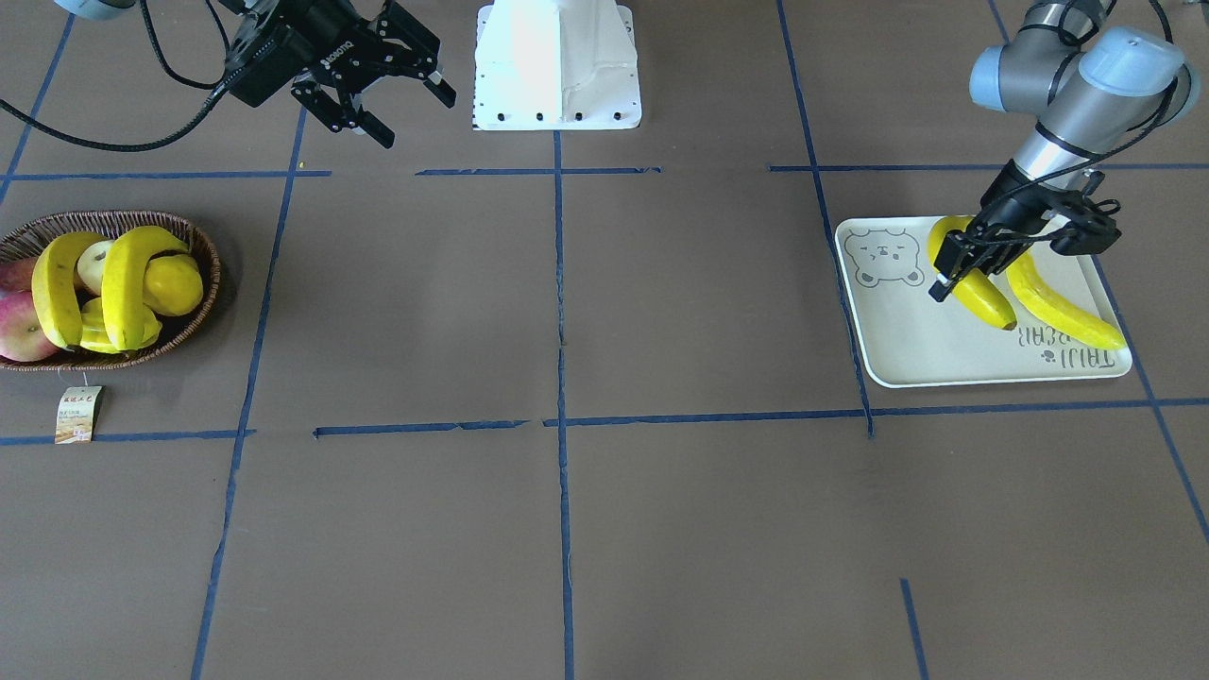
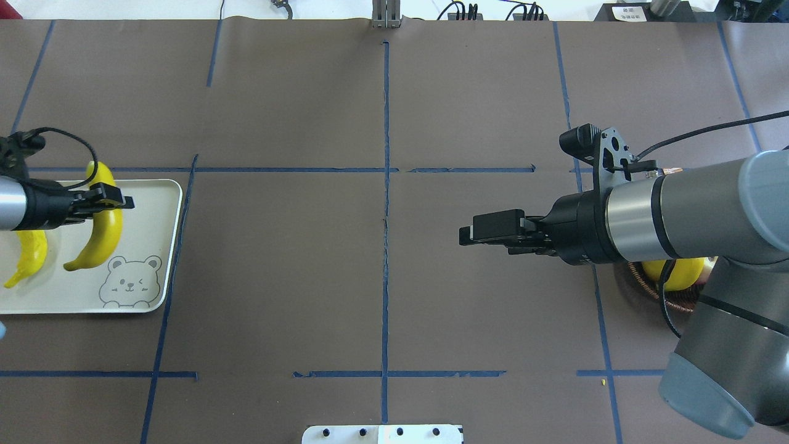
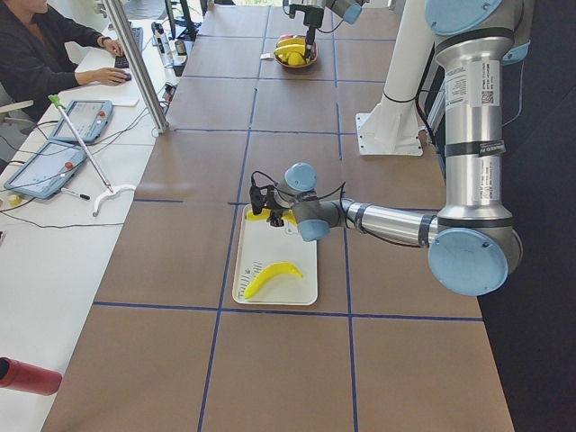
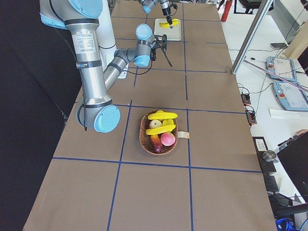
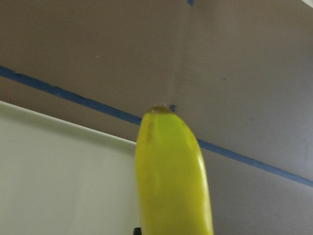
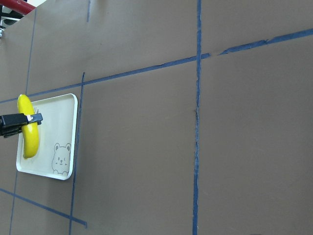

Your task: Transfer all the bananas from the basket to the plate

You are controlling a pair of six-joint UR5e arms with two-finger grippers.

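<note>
The cream plate (image 1: pixel 921 345) with a bear face lies on my left side. My left gripper (image 1: pixel 952 281) is shut on a banana (image 1: pixel 978 295) held in the air above the plate; it also shows from overhead (image 2: pixel 98 237) and fills the left wrist view (image 5: pixel 171 181). A second banana (image 1: pixel 1063 310) lies flat on the plate beside it. The wicker basket (image 1: pixel 203 307) on my right side holds two bananas (image 1: pixel 57 293) (image 1: pixel 127 283). My right gripper (image 1: pixel 411 113) is open and empty, raised well away from the basket.
The basket also holds a lemon (image 1: pixel 178 283), reddish apples (image 1: pixel 19 331) and a yellow starfruit (image 1: pixel 94 335); its paper tag (image 1: pixel 78 414) lies on the table. The white robot base (image 1: pixel 557 66) stands at the back. From overhead my right arm hides most of the basket (image 2: pixel 641 285).
</note>
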